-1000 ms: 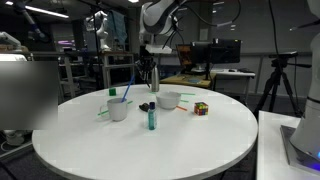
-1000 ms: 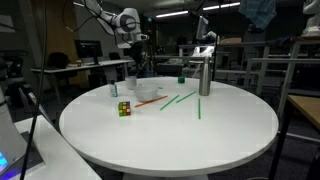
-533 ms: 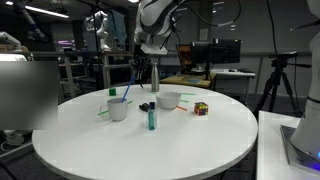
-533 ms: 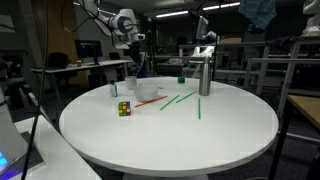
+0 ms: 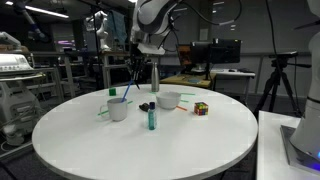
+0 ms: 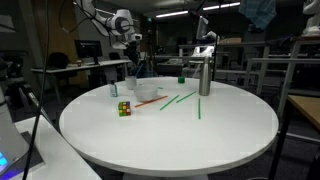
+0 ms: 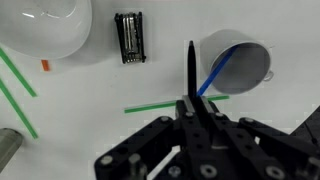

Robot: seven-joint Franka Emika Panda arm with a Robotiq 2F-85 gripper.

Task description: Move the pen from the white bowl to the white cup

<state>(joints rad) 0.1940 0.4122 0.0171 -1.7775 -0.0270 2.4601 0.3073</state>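
Observation:
My gripper (image 7: 193, 103) is shut on a black pen (image 7: 191, 70) that hangs tip down above the table. In the wrist view the pen's tip lies just left of the white cup (image 7: 243, 58), which holds a blue straw (image 7: 214, 76). The white bowl (image 7: 48, 26) is at the top left and looks empty. In an exterior view the gripper (image 5: 140, 60) hangs high above the table, between the cup (image 5: 118, 109) and the bowl (image 5: 168, 99), nearer the cup. The gripper also shows in an exterior view (image 6: 130, 55), between the cup and the bowl (image 6: 150, 93).
A black clip-like object (image 7: 130, 38) lies between bowl and cup. A teal bottle (image 5: 151, 119), a Rubik's cube (image 5: 201, 108) and a metal cylinder (image 5: 154, 78) stand on the round white table (image 5: 200, 140). Green strips (image 7: 165, 106) lie on it.
My gripper has moved with the black pen away from the bowl and toward the cup. Nothing on the table has moved.

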